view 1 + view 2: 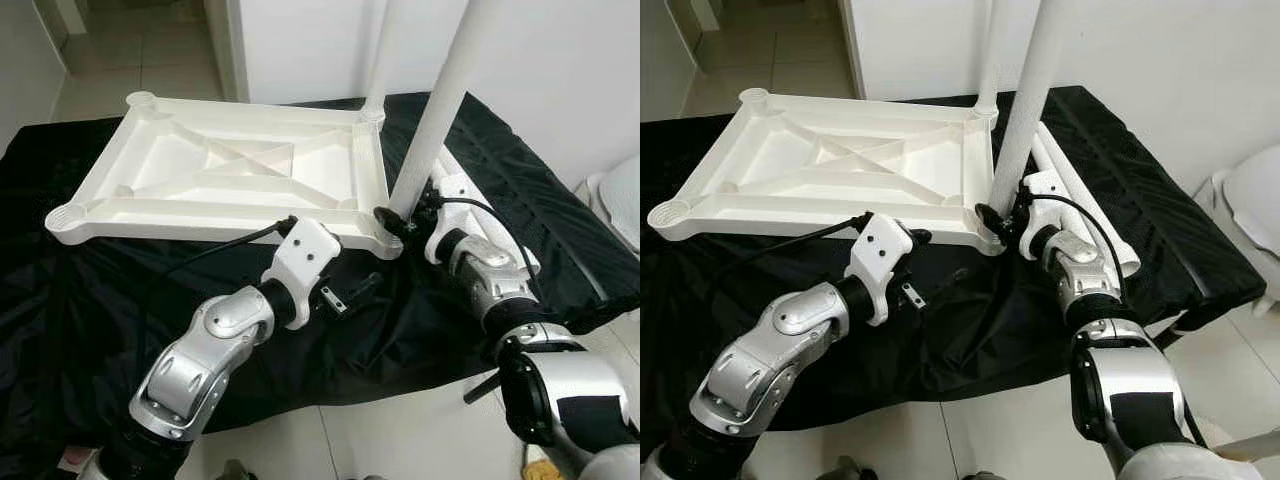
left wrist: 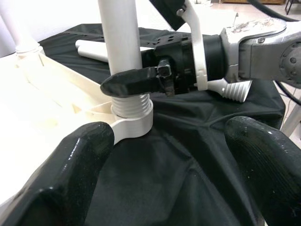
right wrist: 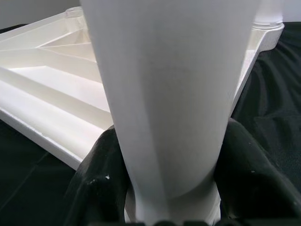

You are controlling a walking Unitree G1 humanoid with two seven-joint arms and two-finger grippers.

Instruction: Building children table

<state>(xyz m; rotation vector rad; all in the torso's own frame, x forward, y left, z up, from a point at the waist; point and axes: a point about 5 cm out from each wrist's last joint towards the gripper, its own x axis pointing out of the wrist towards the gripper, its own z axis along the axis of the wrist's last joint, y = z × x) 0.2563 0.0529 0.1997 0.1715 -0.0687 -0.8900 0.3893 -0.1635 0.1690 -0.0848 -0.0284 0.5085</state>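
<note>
- The left gripper (image 1: 365,288) hangs over the black cloth (image 1: 90,330) near the cloth's front edge, its two fingers (image 2: 70,174) spread wide with nothing between them, aimed at the near right corner of the tabletop
- The right gripper (image 1: 397,220) is at that same corner, its black fingers (image 2: 134,81) closed around the base of an upright white leg (image 1: 440,110)
- In the right wrist view the leg (image 3: 169,94) sits between the two pads (image 3: 101,183), which press on either side of it
- The foot of this leg is threaded; in the left wrist view the ridges (image 2: 131,101) show just above the round socket (image 2: 134,123) at the corner, and the leg stands a little tilted
- The white plastic tabletop (image 1: 230,170) lies upside down on the cloth, ribbed underside up, with a round socket at each corner
- A second leg (image 1: 382,50) stands upright in the far right corner socket
- Two more legs (image 1: 1065,175) lie flat on the cloth beside the tabletop's right edge, just behind the right wrist
- Beyond the cloth are a tiled floor (image 1: 140,50) and a white wall (image 1: 560,60)
</note>
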